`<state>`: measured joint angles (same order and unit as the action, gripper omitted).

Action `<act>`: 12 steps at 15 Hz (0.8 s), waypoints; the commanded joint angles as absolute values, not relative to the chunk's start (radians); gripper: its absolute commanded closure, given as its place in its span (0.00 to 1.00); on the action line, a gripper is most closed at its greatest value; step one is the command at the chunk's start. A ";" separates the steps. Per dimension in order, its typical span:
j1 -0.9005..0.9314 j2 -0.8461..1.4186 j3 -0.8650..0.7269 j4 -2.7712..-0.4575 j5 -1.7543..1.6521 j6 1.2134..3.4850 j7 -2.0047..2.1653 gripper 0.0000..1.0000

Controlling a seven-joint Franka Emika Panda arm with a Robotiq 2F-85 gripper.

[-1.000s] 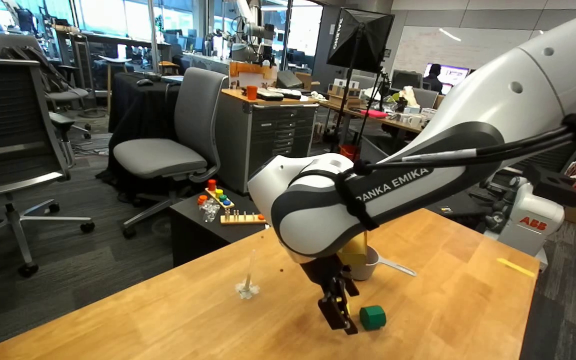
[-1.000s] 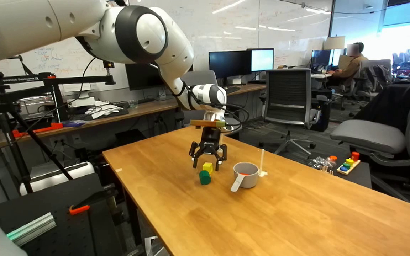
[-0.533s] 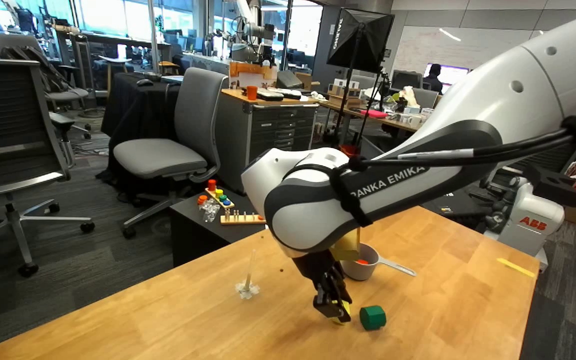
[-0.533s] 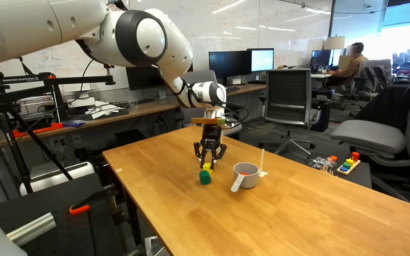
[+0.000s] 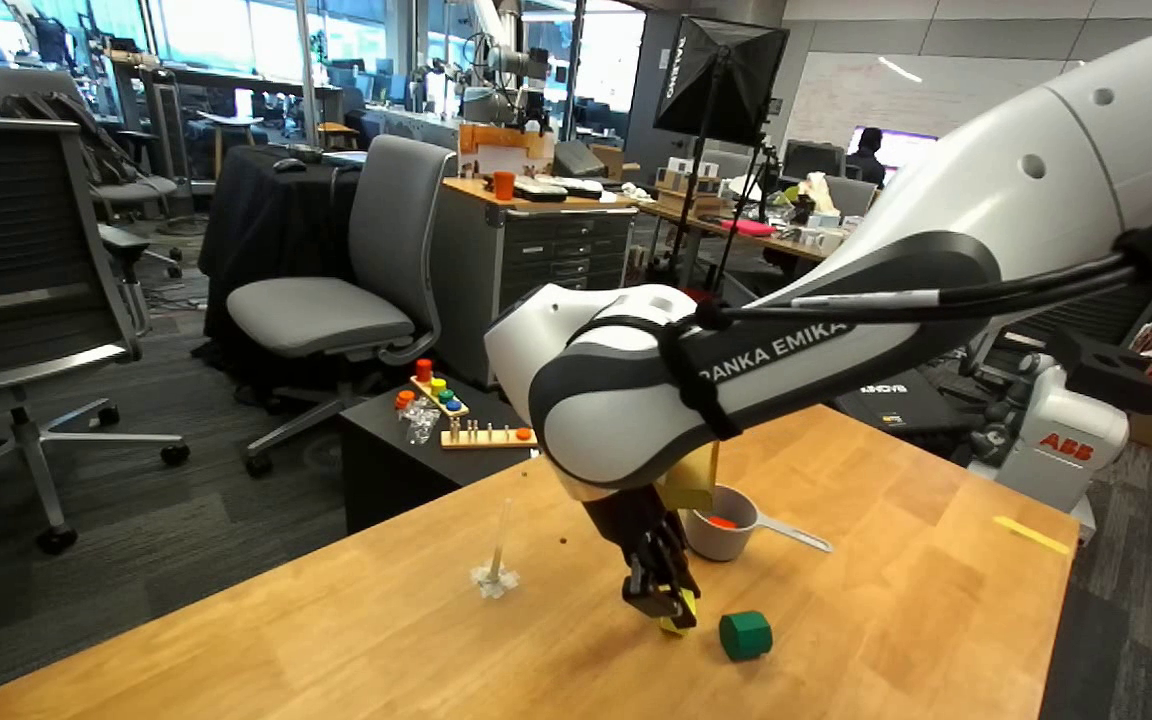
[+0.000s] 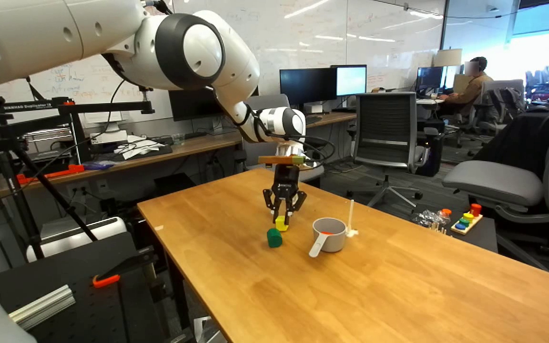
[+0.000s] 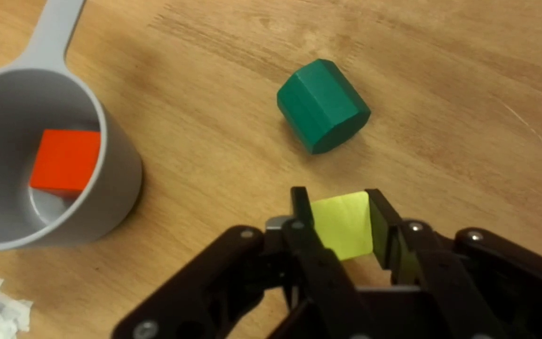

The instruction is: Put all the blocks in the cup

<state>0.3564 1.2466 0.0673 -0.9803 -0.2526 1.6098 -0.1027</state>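
Bare bench [image 6: 374,295] between fingers [image 7: 381,226] and cup [image 7: 123,188]; cup wall, green block [image 7: 322,106] and stick [image 6: 350,216] stand as obstacles.
Wrist view: gap between the fingers filled by yellow block [image 7: 344,228]; green block near but apart. Bare strip runs toward the cup, then the wall blocks; way in is over the rim. Mouth open, red block [image 7: 66,160] takes part of the cup floor, room beside it. Handle [image 7: 53,33] juts from the rim, blocks that side. In both exterior views stick stands up, apart from the cup. Arm [image 5: 601,440] takes the space above the fingers. In an exterior view, wide bare bench on the camera side of the cup.
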 commanded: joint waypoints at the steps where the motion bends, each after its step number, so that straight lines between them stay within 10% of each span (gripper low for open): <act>1: 0.349 1.199 0.062 -0.956 -0.245 1.582 -0.081 0.92; 12: 0.254 1.061 -0.009 -1.004 -0.234 1.554 0.032 0.88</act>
<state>0.2715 1.0992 0.0005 -0.9568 -0.2513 1.5755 -0.0104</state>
